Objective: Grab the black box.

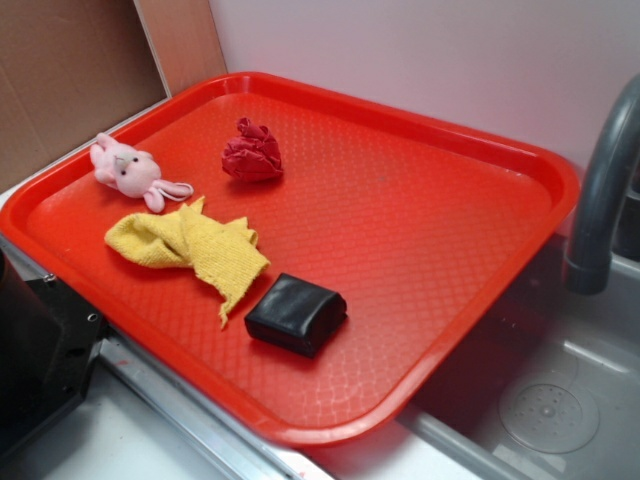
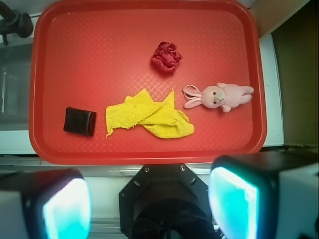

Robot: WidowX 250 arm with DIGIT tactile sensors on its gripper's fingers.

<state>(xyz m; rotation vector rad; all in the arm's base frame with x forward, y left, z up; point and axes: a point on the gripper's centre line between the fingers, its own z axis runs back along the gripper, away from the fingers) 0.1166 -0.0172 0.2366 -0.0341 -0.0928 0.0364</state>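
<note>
the black box lay flat on the red tray, toward the tray's near edge in the exterior view and at the left side in the wrist view, with nothing resting on it. the nearest thing was the yellow cloth, crumpled loosely just beside the box; one ragged tip reached toward it but seemed to stop short of touching. the pink plush rabbit and the red crumpled wad sat well apart from the box, farther across the tray.

the claw was high above the tray's edge, and its two pale, glowing fingers stood wide apart with nothing between them, which suited a reach not yet begun.

open tray floor lay on the sides of the box away from the cloth, so a descent from above looked unobstructed. the raised tray rim ran near the box on its outer side, and the cloth's tip might be caught if the fingers closed along that line. beyond the rim were the sink and grey faucet, clear of the likely path.
</note>
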